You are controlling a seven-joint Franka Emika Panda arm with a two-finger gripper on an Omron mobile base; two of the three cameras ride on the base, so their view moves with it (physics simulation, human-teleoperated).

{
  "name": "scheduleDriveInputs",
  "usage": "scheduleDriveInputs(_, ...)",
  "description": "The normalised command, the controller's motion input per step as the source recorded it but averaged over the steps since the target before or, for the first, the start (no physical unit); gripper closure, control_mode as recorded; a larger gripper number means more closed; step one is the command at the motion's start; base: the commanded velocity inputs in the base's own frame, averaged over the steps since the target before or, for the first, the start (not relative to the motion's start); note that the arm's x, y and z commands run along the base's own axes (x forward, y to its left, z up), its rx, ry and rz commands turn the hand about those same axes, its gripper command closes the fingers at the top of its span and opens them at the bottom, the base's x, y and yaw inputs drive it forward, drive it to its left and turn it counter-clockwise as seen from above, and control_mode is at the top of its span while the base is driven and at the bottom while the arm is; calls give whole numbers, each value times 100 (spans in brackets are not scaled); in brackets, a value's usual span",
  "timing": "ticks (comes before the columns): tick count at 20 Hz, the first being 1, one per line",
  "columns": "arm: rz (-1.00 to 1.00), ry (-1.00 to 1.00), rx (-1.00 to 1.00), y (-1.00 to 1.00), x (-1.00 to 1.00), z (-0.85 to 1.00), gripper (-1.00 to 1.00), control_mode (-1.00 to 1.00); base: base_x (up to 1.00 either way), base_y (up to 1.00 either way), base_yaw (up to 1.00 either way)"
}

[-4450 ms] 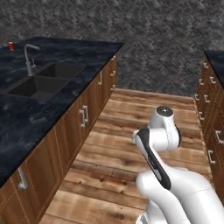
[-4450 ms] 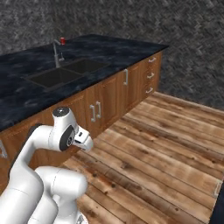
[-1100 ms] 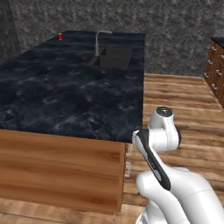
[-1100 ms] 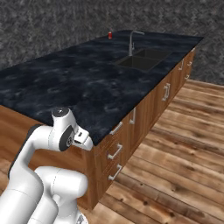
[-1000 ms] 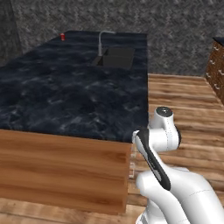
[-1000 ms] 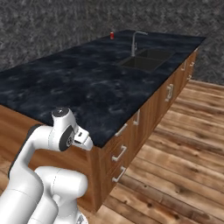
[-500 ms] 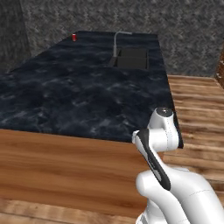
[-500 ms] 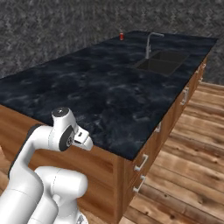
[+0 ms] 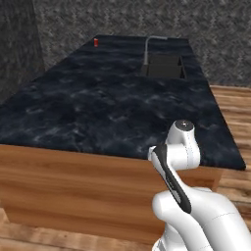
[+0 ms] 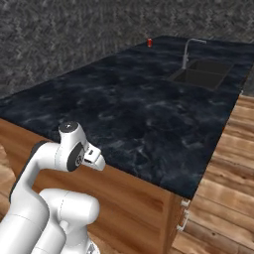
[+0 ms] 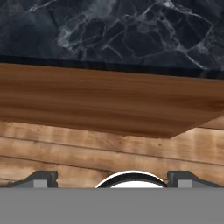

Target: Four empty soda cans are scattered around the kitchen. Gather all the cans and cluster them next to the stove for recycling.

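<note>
From the left base view, a long bench (image 9: 112, 108) with a dark, white-veined marble top and a warm wood side panel stretches away toward a grey stone wall. A single small red soda can (image 9: 96, 42) stands upright at the far left corner of the bench top. To its right, well apart from it, a sunken dark sink (image 9: 164, 66) sits near the far end, with a thin silver tap (image 9: 148, 49) arching beside its left edge. The robot's white arm (image 9: 179, 162) rises folded in the lower right, in front of the bench's near end, and plank flooring shows to the right. From the right base view, the same bench (image 10: 139, 109) runs diagonally from lower left to upper right. The red soda can (image 10: 150, 42) stands at the far edge of the top, to the left of the tap (image 10: 188, 49) and sink (image 10: 203, 73). The arm (image 10: 64, 154) is folded in the lower left, close to the bench's wooden end panel, and silver drawer handles (image 10: 183, 218) show on the bench's right side above the wood floor. In the hand view, the camera looks at the bench's marble edge (image 11: 113, 26) above its wood panel, with floor planks below. The hand (image 11: 112, 179) shows two dark fingertips (image 11: 41, 178) set far apart at the bottom, spread wide and holding nothing.
</note>
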Motion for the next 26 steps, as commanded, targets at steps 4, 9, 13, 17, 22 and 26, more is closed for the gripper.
scheduleDriveInputs(4, 0, 0, 0, 0, 0, 0, -100, 100, 0, 73, -2)
scheduleDriveInputs(9, 0, 0, 0, 0, 0, 0, -100, 100, 0, 73, -2)
scheduleDriveInputs(13, 0, 0, 0, 0, 0, 0, -100, 100, 0, 72, -3)
scheduleDriveInputs(17, 0, 0, 0, 0, 0, 0, -100, 100, 0, 73, -3)
scheduleDriveInputs(22, 0, 0, 0, 0, 0, 0, -100, 100, 3, 72, -4)
scheduleDriveInputs(26, 0, 0, 0, 0, 0, 0, -100, 100, 3, 72, -5)
